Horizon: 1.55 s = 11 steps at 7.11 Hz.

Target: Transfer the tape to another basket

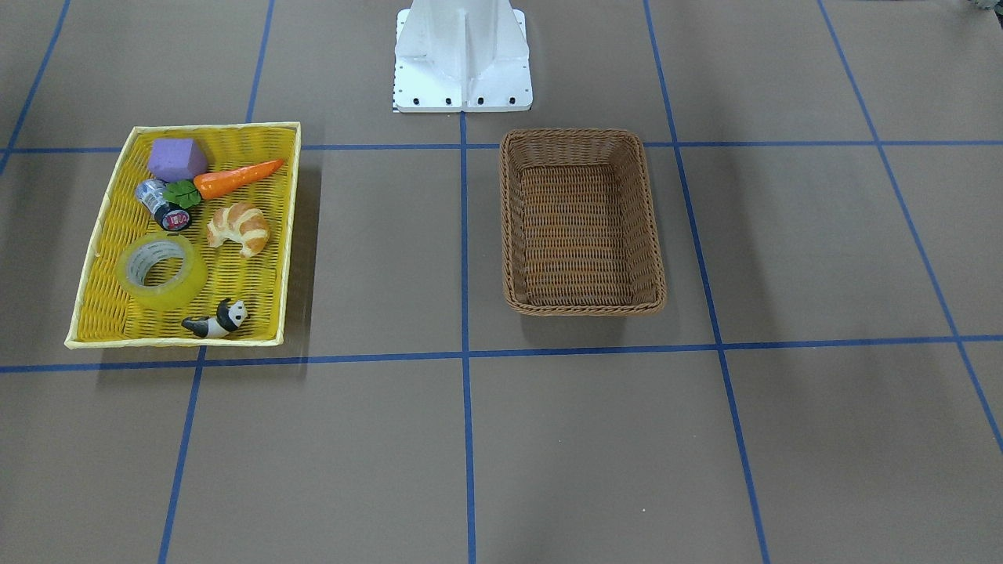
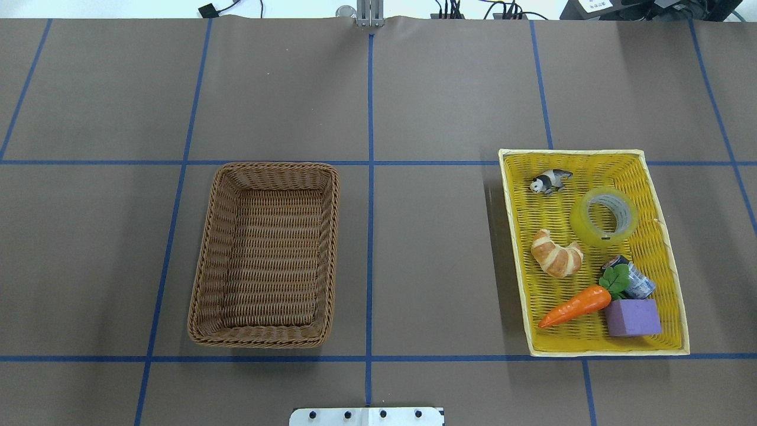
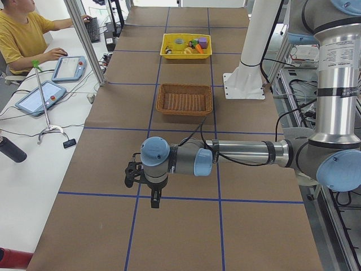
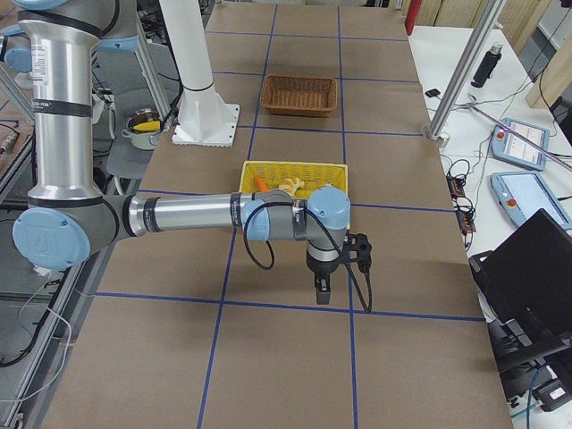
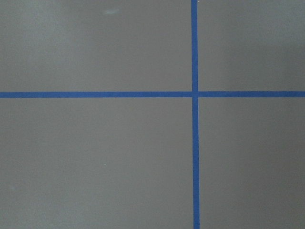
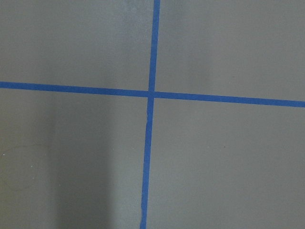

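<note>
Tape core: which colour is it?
White-grey; the tape around it is translucent yellow. Front-facing view shows it best.

I count one tape (image 2: pixel 591 234), one basket (image 2: pixel 269 254) and one yellow tray (image 2: pixel 523 207). I also count one croissant (image 2: pixel 556 254), one carrot (image 2: pixel 576 306), one panda figure (image 2: pixel 550 180), one purple block (image 2: pixel 633 316) and one silver cylinder (image 2: pixel 637 281).

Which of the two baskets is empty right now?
The deep brown wicker basket, on the robot's left. Its woven floor is bare, while the shallow yellow tray holds the tape, a croissant, a carrot and more.
</note>
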Each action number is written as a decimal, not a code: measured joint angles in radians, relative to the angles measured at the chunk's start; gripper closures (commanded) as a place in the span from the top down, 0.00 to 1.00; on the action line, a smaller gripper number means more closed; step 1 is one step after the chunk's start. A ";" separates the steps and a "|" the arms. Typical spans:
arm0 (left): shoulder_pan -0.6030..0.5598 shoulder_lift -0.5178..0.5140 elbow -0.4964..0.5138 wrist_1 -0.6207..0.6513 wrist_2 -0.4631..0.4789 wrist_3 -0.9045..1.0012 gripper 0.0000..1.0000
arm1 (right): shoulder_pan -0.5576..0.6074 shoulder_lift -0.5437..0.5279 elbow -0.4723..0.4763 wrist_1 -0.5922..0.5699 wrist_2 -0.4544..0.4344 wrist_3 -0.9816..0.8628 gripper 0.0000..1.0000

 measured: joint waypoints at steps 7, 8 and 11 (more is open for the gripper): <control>-0.001 -0.097 0.018 -0.149 -0.005 0.002 0.99 | -0.024 0.106 -0.009 0.283 0.011 0.041 1.00; -0.001 -0.098 0.014 -0.160 -0.007 0.005 0.99 | -0.029 0.112 -0.013 0.289 0.011 0.050 1.00; 0.002 -0.102 -0.055 -0.175 -0.008 0.003 0.99 | -0.146 0.116 -0.006 0.370 0.033 0.071 1.00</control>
